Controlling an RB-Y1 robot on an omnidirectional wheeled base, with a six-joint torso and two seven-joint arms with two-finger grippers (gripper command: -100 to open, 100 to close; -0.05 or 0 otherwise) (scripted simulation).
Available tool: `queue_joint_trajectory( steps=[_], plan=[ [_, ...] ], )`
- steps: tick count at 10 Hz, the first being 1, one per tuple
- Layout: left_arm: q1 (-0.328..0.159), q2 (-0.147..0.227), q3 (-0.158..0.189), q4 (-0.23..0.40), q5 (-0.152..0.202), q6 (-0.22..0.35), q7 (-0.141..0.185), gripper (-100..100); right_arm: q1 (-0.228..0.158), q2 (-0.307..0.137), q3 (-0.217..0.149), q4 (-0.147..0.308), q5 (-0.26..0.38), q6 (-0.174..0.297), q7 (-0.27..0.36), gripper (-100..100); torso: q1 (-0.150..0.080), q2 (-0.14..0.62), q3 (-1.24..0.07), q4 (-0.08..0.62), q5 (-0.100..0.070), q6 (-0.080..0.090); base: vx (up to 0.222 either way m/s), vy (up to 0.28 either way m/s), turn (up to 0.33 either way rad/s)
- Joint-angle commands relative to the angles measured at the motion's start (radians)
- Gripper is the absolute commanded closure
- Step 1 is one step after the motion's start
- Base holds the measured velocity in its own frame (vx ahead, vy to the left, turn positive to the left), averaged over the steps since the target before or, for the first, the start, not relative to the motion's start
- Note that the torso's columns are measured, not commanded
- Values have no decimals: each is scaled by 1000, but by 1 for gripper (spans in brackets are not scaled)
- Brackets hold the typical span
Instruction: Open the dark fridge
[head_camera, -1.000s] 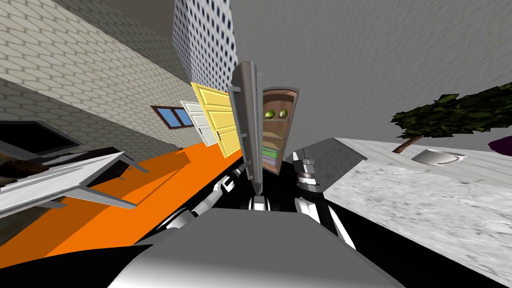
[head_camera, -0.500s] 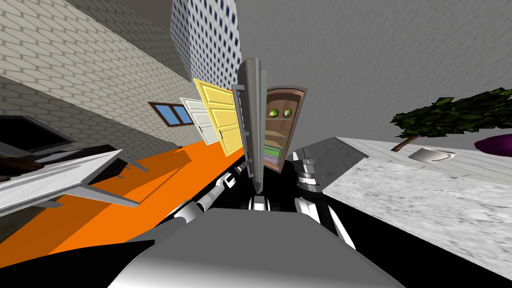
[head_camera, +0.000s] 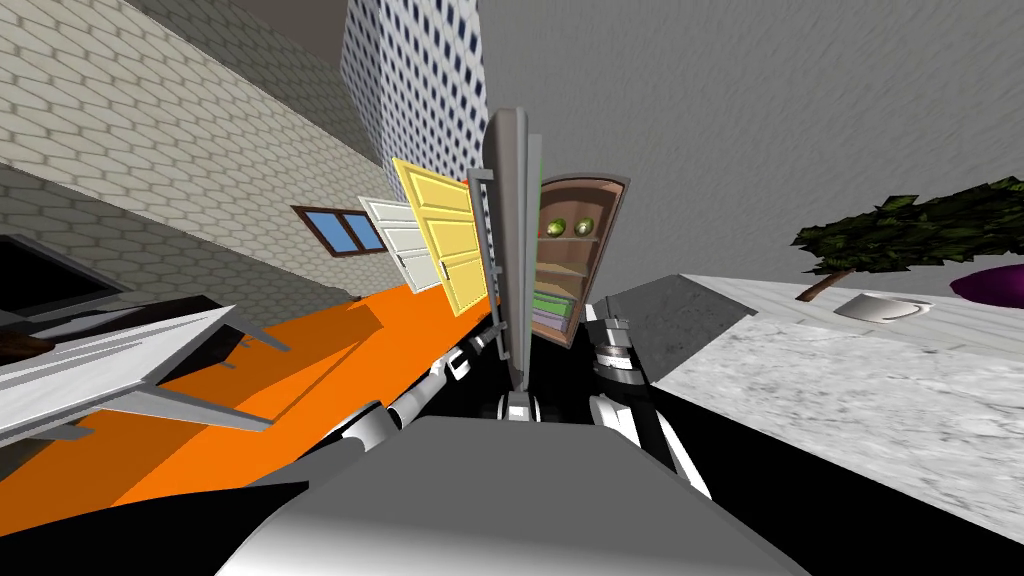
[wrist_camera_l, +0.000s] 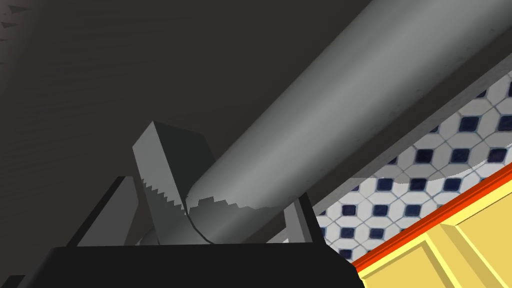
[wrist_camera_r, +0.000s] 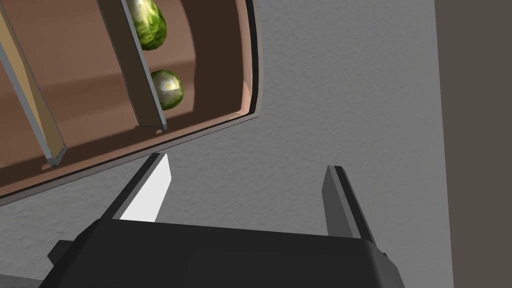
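The fridge door (head_camera: 512, 250) stands swung out, seen edge-on as a tall grey slab. Behind it the brown fridge interior (head_camera: 575, 260) shows shelves, two green round vegetables (head_camera: 568, 226) on the top one. My left gripper (head_camera: 492, 335) reaches to the lower part of the door. In the left wrist view it (wrist_camera_l: 230, 210) is open around the thick grey handle bar (wrist_camera_l: 325, 115), against the dark door face (wrist_camera_l: 100, 75). My right gripper (wrist_camera_r: 245, 195) is open and holds nothing, beside the fridge's brown shelves (wrist_camera_r: 75, 75); it (head_camera: 612, 335) hangs right of the door.
A marbled white counter (head_camera: 850, 380) runs along my right, with a white bowl (head_camera: 880, 305) and a dark green plant (head_camera: 900, 235). At my left are an orange floor (head_camera: 300, 350), a white table (head_camera: 110, 370), a yellow door (head_camera: 440, 235) and a white door (head_camera: 400, 240).
The fridge door has swung a little further out with my left gripper on its handle, and more of the brown interior shows. The right arm has held still.
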Motion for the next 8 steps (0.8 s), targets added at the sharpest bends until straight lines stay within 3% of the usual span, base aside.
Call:
queue_joint_trajectory(
  steps=[1,3,4,5,7,8],
  plan=[
    [-2,27,-21,-29,1,-12,23,100,0,0,0,0,0,0,0,0,-1,3,2,-1,0,1,41,251,-35],
    [5,58,-63,-60,-4,-37,48,100,0,0,0,0,0,0,0,0,-3,3,1,0,-1,1,89,261,-58],
    [5,58,-63,-60,-4,-37,48,100,0,0,0,0,0,0,0,0,-2,0,0,-1,0,2,68,247,-32],
    [11,58,-28,-45,-58,-75,89,-100,0,0,0,0,0,0,0,0,-3,0,0,-1,0,1,2,62,38],
    [6,61,13,-32,-115,-109,138,-100,0,1,1,0,0,0,0,0,-18,11,7,-1,-4,2,-25,-101,80],
    [1,64,53,-20,-146,-142,167,-100,0,1,1,0,0,0,0,0,-14,15,9,0,-3,2,-6,-119,23]
  ],
)
